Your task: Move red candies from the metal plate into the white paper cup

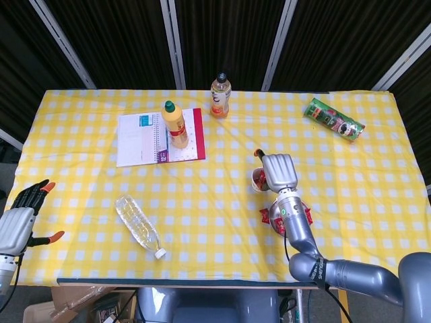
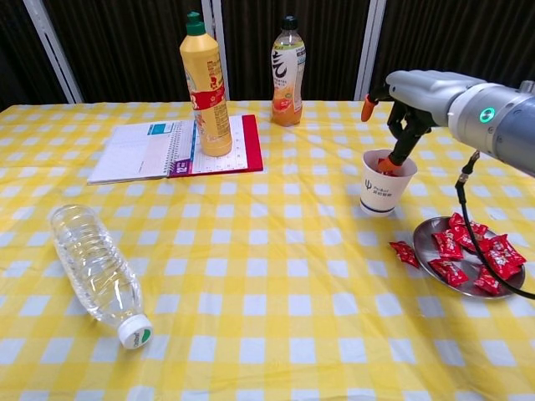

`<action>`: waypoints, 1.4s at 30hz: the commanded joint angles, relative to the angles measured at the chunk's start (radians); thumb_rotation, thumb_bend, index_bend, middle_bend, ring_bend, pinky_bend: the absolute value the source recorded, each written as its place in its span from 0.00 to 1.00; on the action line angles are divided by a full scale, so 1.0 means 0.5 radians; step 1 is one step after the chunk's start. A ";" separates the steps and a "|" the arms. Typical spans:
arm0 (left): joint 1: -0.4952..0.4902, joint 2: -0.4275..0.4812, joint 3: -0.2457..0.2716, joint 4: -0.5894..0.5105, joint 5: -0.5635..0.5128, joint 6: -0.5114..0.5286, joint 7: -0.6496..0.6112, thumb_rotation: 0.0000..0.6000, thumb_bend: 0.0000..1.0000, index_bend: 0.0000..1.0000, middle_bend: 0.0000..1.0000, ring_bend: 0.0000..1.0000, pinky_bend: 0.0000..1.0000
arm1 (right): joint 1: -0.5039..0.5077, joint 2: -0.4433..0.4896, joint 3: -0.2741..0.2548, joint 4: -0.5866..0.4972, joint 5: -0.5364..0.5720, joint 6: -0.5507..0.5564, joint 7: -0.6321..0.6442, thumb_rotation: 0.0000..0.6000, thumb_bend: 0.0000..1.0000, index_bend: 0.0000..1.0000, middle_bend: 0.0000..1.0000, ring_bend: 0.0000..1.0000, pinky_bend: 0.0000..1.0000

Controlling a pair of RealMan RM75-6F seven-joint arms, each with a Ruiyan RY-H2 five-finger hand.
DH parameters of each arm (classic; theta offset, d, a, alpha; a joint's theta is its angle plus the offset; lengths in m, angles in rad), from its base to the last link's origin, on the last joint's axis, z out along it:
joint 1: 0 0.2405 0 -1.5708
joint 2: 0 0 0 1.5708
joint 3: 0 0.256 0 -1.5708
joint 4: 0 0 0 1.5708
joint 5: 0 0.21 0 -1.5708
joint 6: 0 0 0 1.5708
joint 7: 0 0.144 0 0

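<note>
The white paper cup (image 2: pixel 384 188) stands right of centre, with red candy showing inside its rim. My right hand (image 2: pixel 414 96) hovers just above it, thumb spread out to the left and fingers pointing down into the cup's mouth; nothing shows between them. In the head view the right hand (image 1: pixel 279 171) covers only the right part of the cup (image 1: pixel 256 179). The metal plate (image 2: pixel 423 238) lies right of the cup with several red candies (image 2: pixel 468 246) on it. One candy (image 2: pixel 405 253) lies on the cloth beside the plate. My left hand (image 1: pixel 20 219) is open at the table's left edge.
A yellow sauce bottle (image 2: pixel 206 83) stands on an open notebook (image 2: pixel 159 149) at the back left, an orange drink bottle (image 2: pixel 287 71) behind the middle. A clear water bottle (image 2: pixel 92 263) lies at the front left. A chips can (image 1: pixel 333 119) lies at the back right.
</note>
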 commanded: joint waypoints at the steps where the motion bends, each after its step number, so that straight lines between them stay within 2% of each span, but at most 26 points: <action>1: 0.000 0.001 0.001 -0.003 0.004 0.002 0.000 1.00 0.03 0.00 0.00 0.00 0.00 | -0.090 0.120 -0.067 -0.222 -0.122 0.137 -0.013 1.00 0.20 0.29 0.80 0.86 0.96; 4: 0.005 0.004 0.003 -0.001 0.003 0.006 -0.008 1.00 0.03 0.00 0.00 0.00 0.00 | -0.195 0.225 -0.157 -0.421 -0.203 0.251 -0.020 1.00 0.20 0.29 0.80 0.85 0.96; 8: 0.008 0.003 0.002 -0.007 0.014 0.020 -0.010 1.00 0.03 0.00 0.00 0.00 0.00 | -0.328 0.325 -0.301 -0.582 -0.281 0.357 -0.030 1.00 0.20 0.28 0.80 0.85 0.96; 11: 0.013 -0.001 0.004 -0.007 0.031 0.037 -0.008 1.00 0.03 0.00 0.00 0.00 0.00 | -0.422 0.342 -0.401 -0.603 -0.348 0.412 0.003 1.00 0.20 0.28 0.80 0.85 0.96; 16: 0.021 -0.013 0.006 0.002 0.062 0.072 -0.003 1.00 0.03 0.00 0.00 0.00 0.00 | -0.536 0.305 -0.493 -0.535 -0.364 0.419 0.089 1.00 0.20 0.27 0.80 0.85 0.96; 21: 0.024 -0.027 0.005 0.013 0.076 0.091 0.015 1.00 0.03 0.00 0.00 0.00 0.00 | -0.602 0.247 -0.537 -0.432 -0.355 0.389 0.127 1.00 0.20 0.26 0.80 0.85 0.96; 35: 0.027 -0.039 0.003 0.024 0.072 0.098 0.034 1.00 0.04 0.00 0.00 0.00 0.00 | -0.683 0.156 -0.547 -0.235 -0.330 0.254 0.190 1.00 0.20 0.26 0.80 0.85 0.96; 42: 0.027 -0.038 0.002 0.020 0.070 0.098 0.034 1.00 0.04 0.00 0.00 0.00 0.00 | -0.701 0.113 -0.523 -0.168 -0.344 0.204 0.218 1.00 0.20 0.10 0.80 0.85 0.96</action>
